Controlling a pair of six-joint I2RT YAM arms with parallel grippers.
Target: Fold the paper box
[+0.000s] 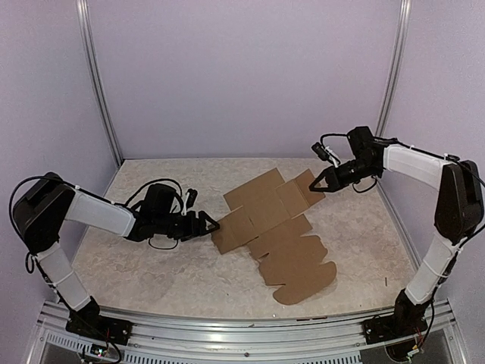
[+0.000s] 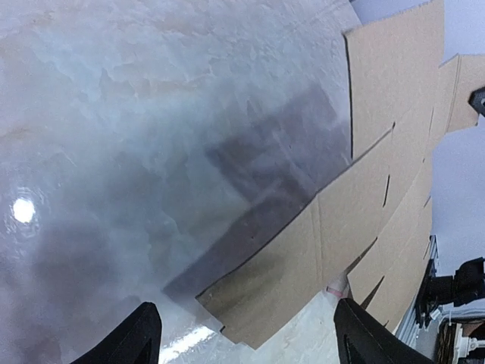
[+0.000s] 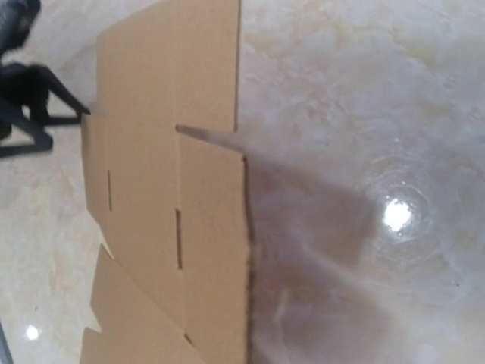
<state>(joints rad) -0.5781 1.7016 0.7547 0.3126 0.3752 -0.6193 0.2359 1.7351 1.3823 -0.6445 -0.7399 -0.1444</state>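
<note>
Edge of paper box at left hand, fingers spread.

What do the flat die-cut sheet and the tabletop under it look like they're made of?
The paper box: plain brown cardboard, matte and unprinted, with cut slots and crease lines. The table: a pale, marble-look surface, glossy enough to mirror a lamp in the wrist views. Whether it is laminate or stone, I cannot tell.

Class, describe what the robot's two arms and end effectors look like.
Both the left arm and right arm have black joints, white-wrapped links and loose black cables. The left end effector and right end effector are black, tapering to pointed fingers.
</note>
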